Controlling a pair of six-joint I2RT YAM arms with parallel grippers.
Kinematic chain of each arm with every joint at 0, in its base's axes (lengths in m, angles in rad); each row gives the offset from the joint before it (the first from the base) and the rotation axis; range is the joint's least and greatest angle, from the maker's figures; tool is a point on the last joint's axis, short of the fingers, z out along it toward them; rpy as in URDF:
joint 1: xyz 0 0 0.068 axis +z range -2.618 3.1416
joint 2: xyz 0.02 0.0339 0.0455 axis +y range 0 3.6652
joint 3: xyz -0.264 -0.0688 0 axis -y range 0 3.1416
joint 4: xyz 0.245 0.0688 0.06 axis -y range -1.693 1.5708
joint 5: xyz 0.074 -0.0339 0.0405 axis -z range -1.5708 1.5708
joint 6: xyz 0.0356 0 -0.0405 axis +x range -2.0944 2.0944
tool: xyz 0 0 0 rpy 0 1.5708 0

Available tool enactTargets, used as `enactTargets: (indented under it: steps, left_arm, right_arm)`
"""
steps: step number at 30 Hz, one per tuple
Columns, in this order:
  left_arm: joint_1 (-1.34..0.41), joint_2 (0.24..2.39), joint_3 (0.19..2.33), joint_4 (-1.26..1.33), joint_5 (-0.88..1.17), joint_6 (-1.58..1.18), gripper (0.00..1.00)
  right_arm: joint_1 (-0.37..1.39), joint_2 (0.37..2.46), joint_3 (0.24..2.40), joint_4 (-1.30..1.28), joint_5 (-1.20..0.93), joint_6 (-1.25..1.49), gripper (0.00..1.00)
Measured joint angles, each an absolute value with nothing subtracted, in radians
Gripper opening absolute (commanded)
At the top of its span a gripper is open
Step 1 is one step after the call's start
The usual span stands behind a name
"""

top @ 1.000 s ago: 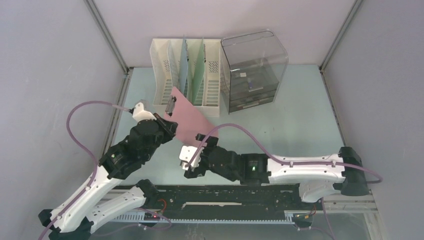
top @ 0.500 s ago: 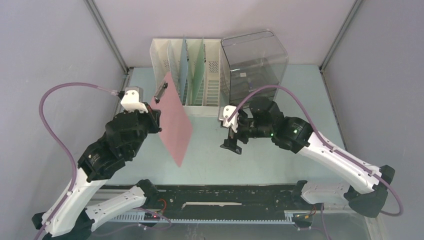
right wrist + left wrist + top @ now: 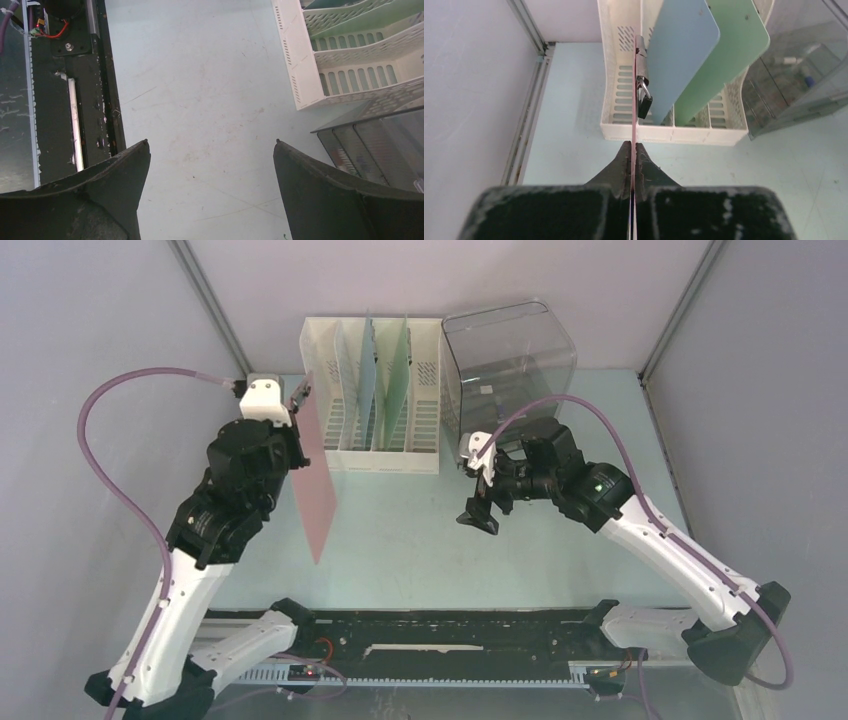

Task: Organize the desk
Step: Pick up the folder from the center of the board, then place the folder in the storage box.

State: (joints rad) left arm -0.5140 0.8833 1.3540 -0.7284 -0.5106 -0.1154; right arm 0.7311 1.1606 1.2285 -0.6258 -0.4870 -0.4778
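Between grey walls (image 3: 90, 350): desk (image 3: 420, 530) pale mint, matte (scuffed).

3 clipboards (image 3: 315, 490) (image 3: 371, 370) (image 3: 398, 370), 1 file rack (image 3: 427, 370), 1 drawer unit (image 3: 510, 350).

Left fingers (image 3: 620, 169) tipped pink clipboard (image 3: 315, 480) upright, nearer rack (image 3: 428, 405); right fingers (image 3: 310, 172) withdrew rightward.

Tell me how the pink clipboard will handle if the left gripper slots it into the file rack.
Probably stiff: the pink clipboard looks flat, unbowed, in the left gripper. Its metal clip sits near the fingers, but it may pivot in the pinch. It looks thin, likely light.
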Motion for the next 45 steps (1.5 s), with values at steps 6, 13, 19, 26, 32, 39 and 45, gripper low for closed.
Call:
enactTargets:
  steps: [6,13,19,26,32,39,45]
  left_arm:
    - [-0.389,0.912,1.354,-0.614,-0.406,-0.086,0.00]
    - [-0.327,0.972,1.354,-0.498,-0.316,-0.042,0.00]
    - [-0.256,1.031,1.367,-0.400,-0.273,0.010,0.00]
    - [-0.187,1.110,1.370,-0.284,-0.220,0.045,0.00]
    - [-0.164,1.192,1.397,-0.204,-0.178,0.062,0.00]
    - [-0.136,1.295,1.444,-0.112,-0.170,0.083,0.00]
    - [-0.125,1.378,1.448,-0.027,-0.154,0.091,0.00]
  right_arm:
    - [0.717,1.161,1.220,-0.625,-0.509,-0.478,1.00]
    - [0.699,1.161,1.218,-0.625,-0.520,-0.478,1.00]
    - [0.691,1.162,1.214,-0.625,-0.528,-0.478,1.00]
    - [0.674,1.164,1.212,-0.625,-0.536,-0.478,1.00]
    - [0.663,1.170,1.211,-0.625,-0.542,-0.478,1.00]
    - [0.650,1.174,1.211,-0.625,-0.549,-0.478,1.00]
    - [0.636,1.183,1.211,-0.626,-0.552,-0.479,1.00]
